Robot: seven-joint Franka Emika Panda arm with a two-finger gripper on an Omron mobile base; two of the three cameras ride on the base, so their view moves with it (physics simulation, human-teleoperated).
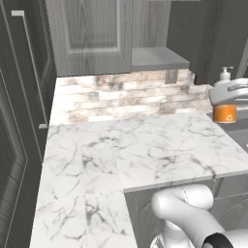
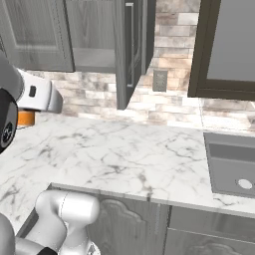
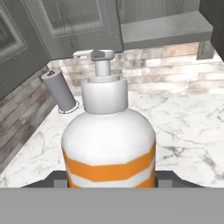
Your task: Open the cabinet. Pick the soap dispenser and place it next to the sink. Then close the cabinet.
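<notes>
Above the marble-veined countertop (image 1: 145, 150), the pincer (image 3: 111, 181) grips the soap dispenser (image 3: 109, 144), cabinet (image 2: 127, 50) door open.

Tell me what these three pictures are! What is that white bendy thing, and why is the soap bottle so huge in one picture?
It's a computer-drawn kitchen. The white bendy thing is a robot arm. Two cameras sit behind it, one on its left and one on its right, looking over a marble counter. The third camera rides on the robot's hand, so the soap dispenser between its two fingers looks huge. The gripper is closed on that bottle, above the counter. Above, a grey cabinet stands open, with a bare shelf. The sink is at the right.
</notes>
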